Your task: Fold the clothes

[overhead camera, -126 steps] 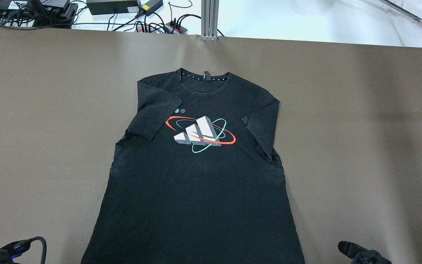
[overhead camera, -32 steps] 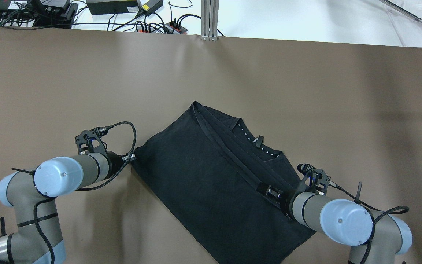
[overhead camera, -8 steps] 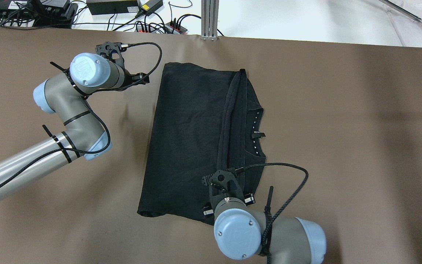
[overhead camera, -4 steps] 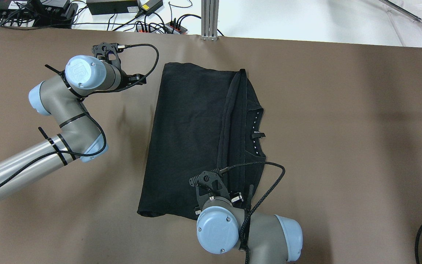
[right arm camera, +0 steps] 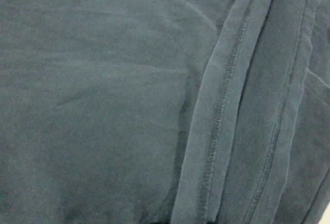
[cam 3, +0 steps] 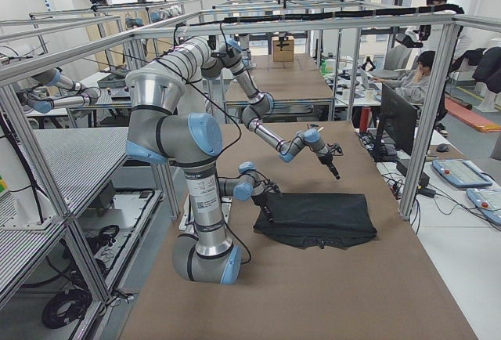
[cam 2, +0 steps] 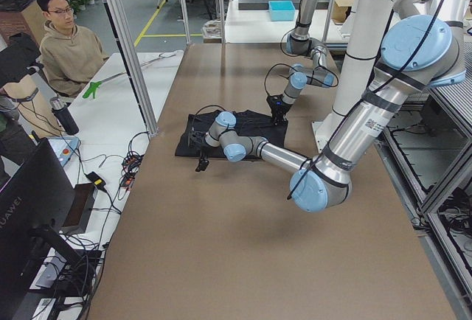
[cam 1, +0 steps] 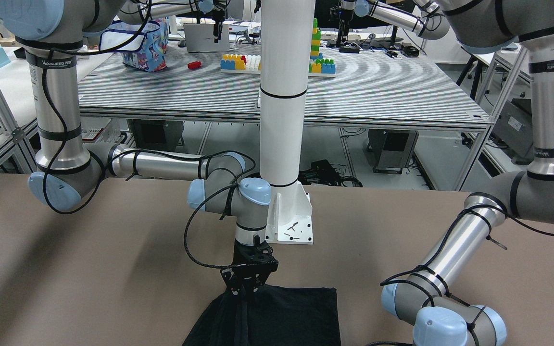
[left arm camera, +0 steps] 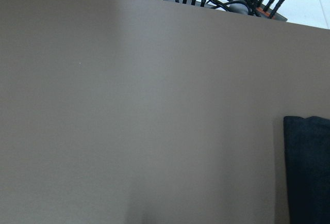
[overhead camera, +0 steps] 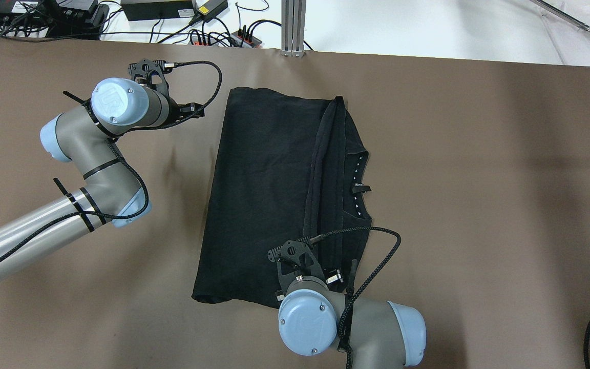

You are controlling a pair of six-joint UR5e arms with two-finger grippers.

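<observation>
Change (near): the right tool (cam 1: 244,290) stood over the near edge of the clothes (overhead camera: 264,189), low centre of the overhead frame. Its wrist had shifted only a little in the last half second, and the cloth had not moved with it.
Change (mid): the clothes, diagonal a few seconds before, now lay squared up in the centre of the counter (overhead camera: 479,179), long side running top to bottom of the frame.
Change (far): the left tool (overhead camera: 197,109), earlier at a corner of the cloth, now stood apart from the upper left corner.
Meaning for task: judged that one fold was laid down and the piece set straight. The hem band (overhead camera: 320,169) and collar (overhead camera: 359,187) still showed along the right side, so a further fold seemed due.
Right arm (overhead camera: 356,328) pose: forearm level, wrist turned straight down, tool tip at the cloth.
Right tool state: partly open, could not tell whether moving; its wrist view showed only fabric and a seam.
Left arm (overhead camera: 95,148) pose: entered lower left, elbow bent, tool aimed rightward, raised off the counter.
Left tool state: carried nothing; finger gap could not be told.
Beyond counter: cables (overhead camera: 208,36), top of frame.
</observation>
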